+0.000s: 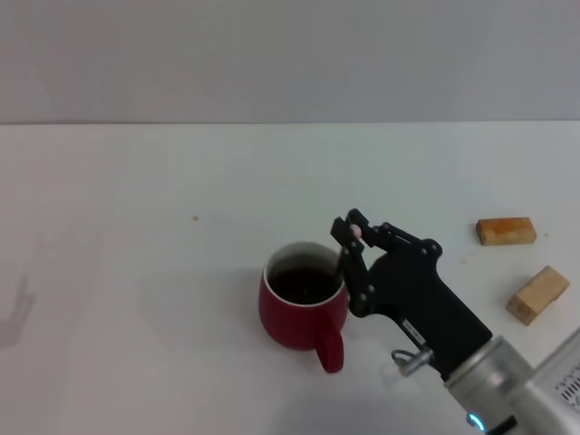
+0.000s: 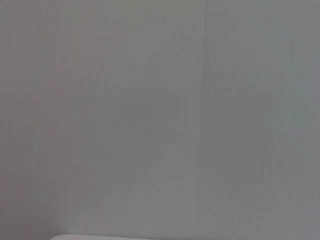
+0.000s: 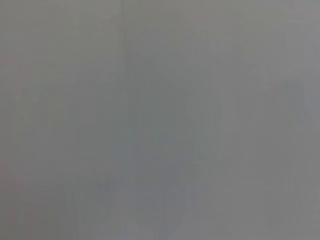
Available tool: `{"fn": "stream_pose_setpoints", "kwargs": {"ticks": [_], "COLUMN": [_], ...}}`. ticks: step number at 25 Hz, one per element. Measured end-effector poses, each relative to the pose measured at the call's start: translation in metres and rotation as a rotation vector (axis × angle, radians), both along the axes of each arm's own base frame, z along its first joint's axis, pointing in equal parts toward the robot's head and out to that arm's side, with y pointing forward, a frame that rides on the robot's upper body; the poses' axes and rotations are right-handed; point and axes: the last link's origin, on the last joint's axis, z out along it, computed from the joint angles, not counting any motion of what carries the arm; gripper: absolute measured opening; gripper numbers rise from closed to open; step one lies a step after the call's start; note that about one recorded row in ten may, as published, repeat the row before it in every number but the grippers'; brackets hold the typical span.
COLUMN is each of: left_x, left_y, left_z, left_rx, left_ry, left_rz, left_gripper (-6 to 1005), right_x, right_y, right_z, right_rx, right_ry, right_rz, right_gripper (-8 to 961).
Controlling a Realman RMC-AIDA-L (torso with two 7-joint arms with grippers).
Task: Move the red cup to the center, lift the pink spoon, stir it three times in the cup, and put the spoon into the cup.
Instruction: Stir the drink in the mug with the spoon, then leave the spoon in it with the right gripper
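The red cup [image 1: 304,313] stands upright near the middle of the white table [image 1: 136,272], with dark liquid inside and its handle toward the front edge. My right gripper [image 1: 350,236] hangs just over the cup's right rim, shut on the pink spoon [image 1: 356,233]. Only a small pink bit of the spoon shows between the fingers, and a thin dark stem runs from it down into the cup. Both wrist views are a plain grey surface with none of these things in them. The left gripper is out of view.
Two tan wooden blocks lie on the right of the table, one [image 1: 506,231] farther back and one [image 1: 537,294] nearer the right edge. A small dark speck [image 1: 194,217] marks the table left of the cup.
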Motion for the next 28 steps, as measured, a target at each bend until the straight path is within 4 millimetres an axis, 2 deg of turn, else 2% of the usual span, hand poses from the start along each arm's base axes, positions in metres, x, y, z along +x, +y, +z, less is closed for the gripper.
{"fn": "stream_pose_setpoints", "kwargs": {"ticks": [6, 13, 20, 28], "left_x": [0.0, 0.001, 0.0, 0.0], "left_y": [0.0, 0.002, 0.0, -0.001], "left_z": [0.0, -0.001, -0.001, -0.001], "left_rx": [-0.001, -0.007, -0.009, -0.008], "left_ry": [0.0, 0.0, 0.0, 0.0], "left_rz": [-0.002, -0.004, -0.002, 0.0], "left_gripper": [852, 852, 852, 852], "right_x": [0.007, -0.006, -0.016, -0.02], "right_y": [-0.023, -0.035, -0.024, 0.005], "right_z": [0.0, -0.007, -0.013, -0.013], "right_rx": [-0.003, -0.046, -0.075, -0.056], "right_ry": [0.038, 0.059, 0.033, -0.038], "right_rz": [-0.03, 0.016, 0.056, 0.085], "right_gripper": [85, 86, 86, 86]}}
